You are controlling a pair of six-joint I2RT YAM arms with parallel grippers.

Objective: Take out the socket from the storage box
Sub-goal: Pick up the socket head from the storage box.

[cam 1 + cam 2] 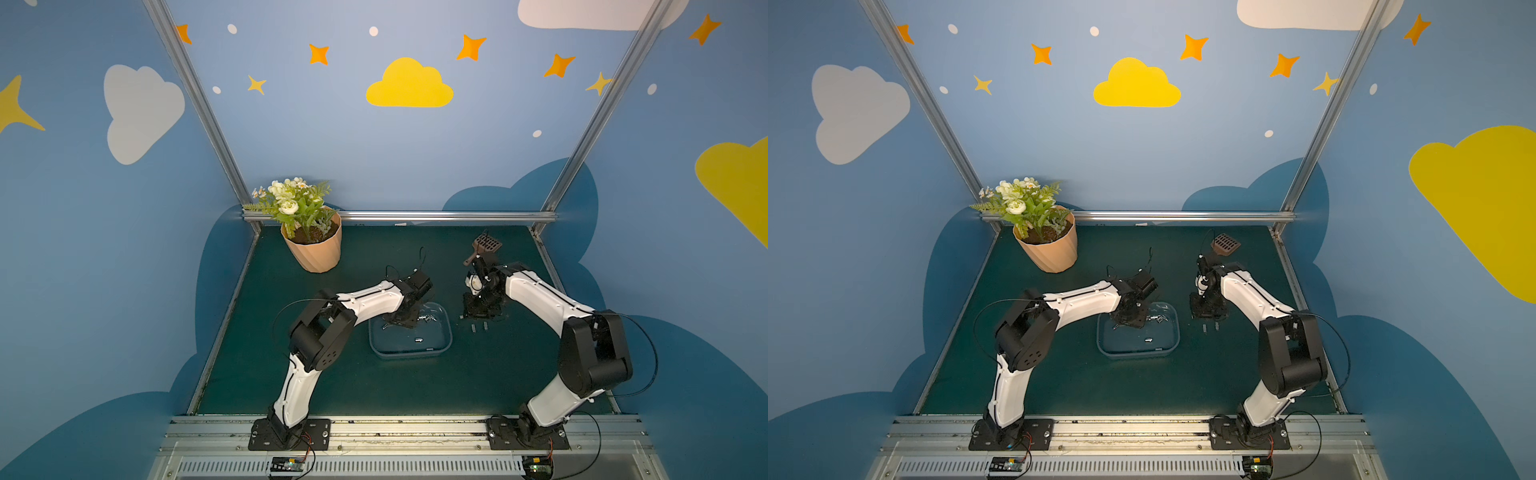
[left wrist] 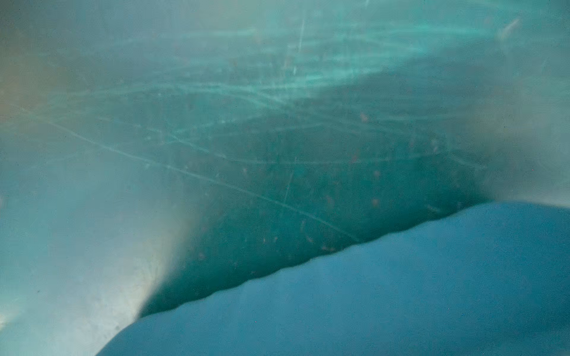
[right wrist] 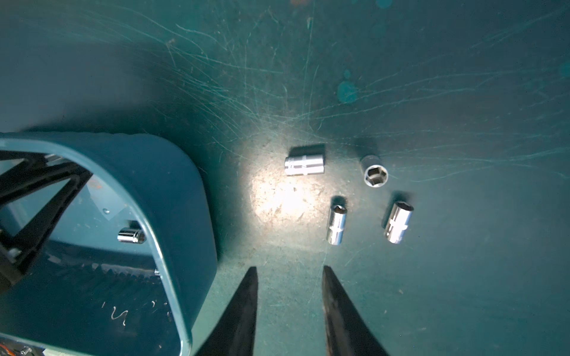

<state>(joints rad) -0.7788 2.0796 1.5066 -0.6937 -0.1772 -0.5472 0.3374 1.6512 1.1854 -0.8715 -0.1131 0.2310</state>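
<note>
chrome sockets (image 1: 428, 319) lie bunched in the far right part of the box (image 1: 409, 354). a lone socket (image 1: 419, 340) rests nearer the middle on its side, long axis across the box as far as i can tell. my left claw (image 1: 401, 322) is down inside the box at its far side, so the bunch lies just to its right and the lone socket a little toward me. the left wrist view is all blur, so i cannot tell whether that claw is apart, closed or on anything. my right claw (image 3: 290, 269) hovers over the tabletop (image 3: 462, 277) just outside the box's right wall, fingers apart and empty, with four sockets already out ahead of it. i judge the left claw the nearer one. the wall beside the bunch leaves little room for a finger, while the middle is freer. the pot (image 1: 316, 253) stands well apart.
</note>
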